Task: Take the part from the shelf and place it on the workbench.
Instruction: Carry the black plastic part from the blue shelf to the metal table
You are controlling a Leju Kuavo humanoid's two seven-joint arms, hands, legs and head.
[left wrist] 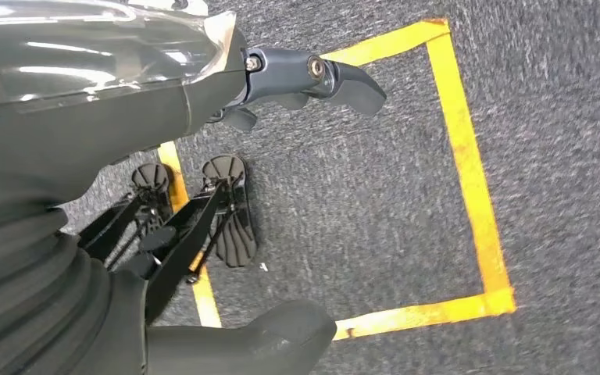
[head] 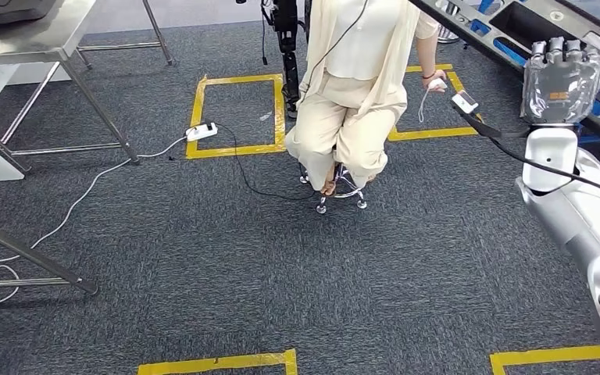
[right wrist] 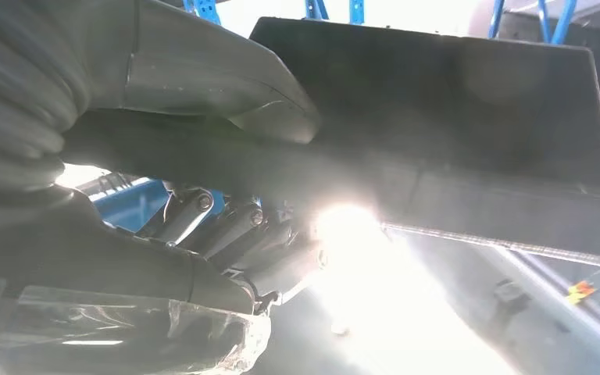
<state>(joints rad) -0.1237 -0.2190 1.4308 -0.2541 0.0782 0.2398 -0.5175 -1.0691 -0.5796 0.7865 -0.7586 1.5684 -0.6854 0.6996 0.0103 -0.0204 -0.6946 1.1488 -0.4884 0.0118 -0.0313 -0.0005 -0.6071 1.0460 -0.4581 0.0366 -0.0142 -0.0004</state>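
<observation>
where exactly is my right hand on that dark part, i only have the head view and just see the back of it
observer: The right hand has its thumb lying over the top of the dark part and its fingers curled underneath, so it looks gripped, though glare hides some of the contact.
operator: ok and the left hand, anything in it
observer: No. The left hand hangs over the grey carpet beside a square of yellow tape, with its fingers apart and nothing in it.
</observation>
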